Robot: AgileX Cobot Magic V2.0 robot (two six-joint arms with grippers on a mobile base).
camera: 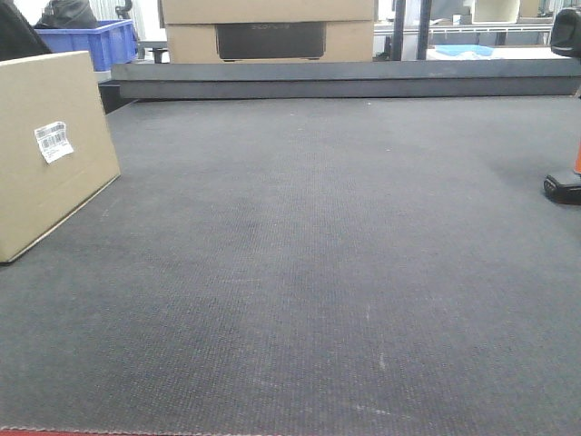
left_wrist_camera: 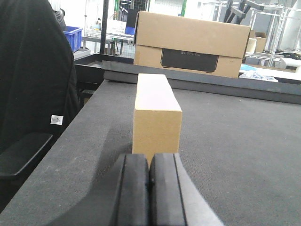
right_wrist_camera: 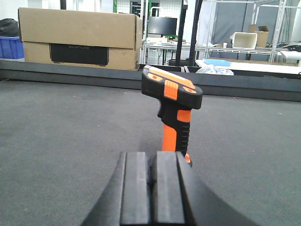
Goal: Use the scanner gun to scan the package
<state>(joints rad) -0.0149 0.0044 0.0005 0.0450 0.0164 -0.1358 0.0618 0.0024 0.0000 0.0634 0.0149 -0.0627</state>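
Note:
The package [camera: 45, 145], a tan cardboard box with a white barcode sticker [camera: 53, 141], stands at the left of the dark mat. In the left wrist view the package [left_wrist_camera: 156, 110] is end-on, just ahead of my left gripper [left_wrist_camera: 150, 162], which is shut and empty. The scanner gun [right_wrist_camera: 173, 110], black and orange, stands upright on its foot directly ahead of my right gripper [right_wrist_camera: 152, 162], also shut with nothing held. In the front view only part of the scanner gun shows at the right edge.
A wider cardboard box with a dark panel [camera: 270, 32] sits behind the mat's raised back edge [camera: 345, 80]. A blue crate [camera: 91, 41] stands at the back left. A black-clothed shape [left_wrist_camera: 33, 80] borders the mat's left side.

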